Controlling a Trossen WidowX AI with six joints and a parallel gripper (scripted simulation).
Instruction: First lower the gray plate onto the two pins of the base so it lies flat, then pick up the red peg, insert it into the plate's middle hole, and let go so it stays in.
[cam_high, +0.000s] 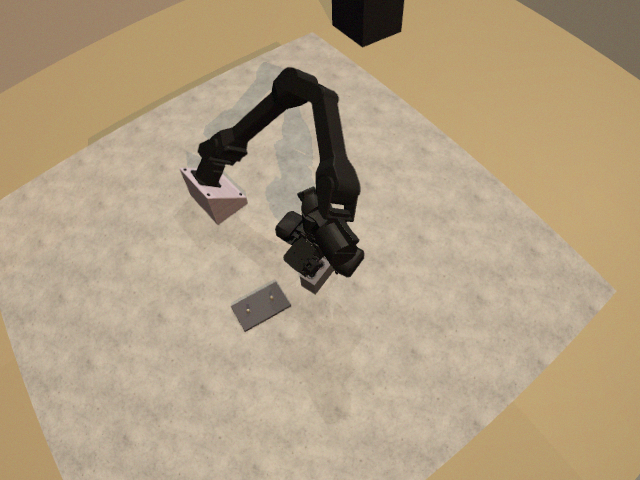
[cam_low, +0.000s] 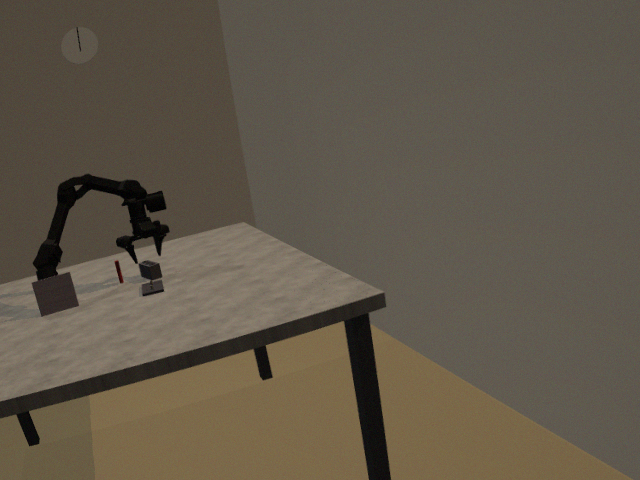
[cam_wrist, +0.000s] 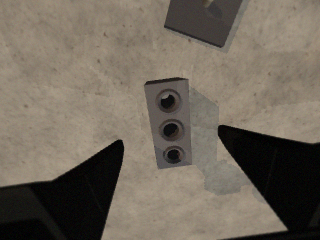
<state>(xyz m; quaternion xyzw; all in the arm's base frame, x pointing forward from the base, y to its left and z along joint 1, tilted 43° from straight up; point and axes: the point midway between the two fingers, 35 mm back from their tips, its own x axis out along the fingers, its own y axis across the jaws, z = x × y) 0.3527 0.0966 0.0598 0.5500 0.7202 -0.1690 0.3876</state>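
The gray plate (cam_wrist: 170, 123) (cam_low: 149, 269) (cam_high: 313, 281) is a small block with three holes in a row, standing on the table. In the top view the arm hides most of it. My gripper (cam_wrist: 170, 136) (cam_low: 145, 246) is open and empty, hanging just above the plate with a finger on each side of it. The flat gray base (cam_high: 260, 304) (cam_low: 152, 289) (cam_wrist: 202, 22) with two small pins lies on the table beside the plate. The red peg (cam_low: 119, 271) stands upright to the left of the plate in the exterior view; it is hidden in the other views.
The arm's pinkish mount block (cam_high: 216, 200) (cam_low: 54, 293) sits at the back left of the stone-patterned table (cam_high: 465, 289) (cam_low: 248, 289). A black box (cam_high: 367, 19) stands beyond the table's far edge.
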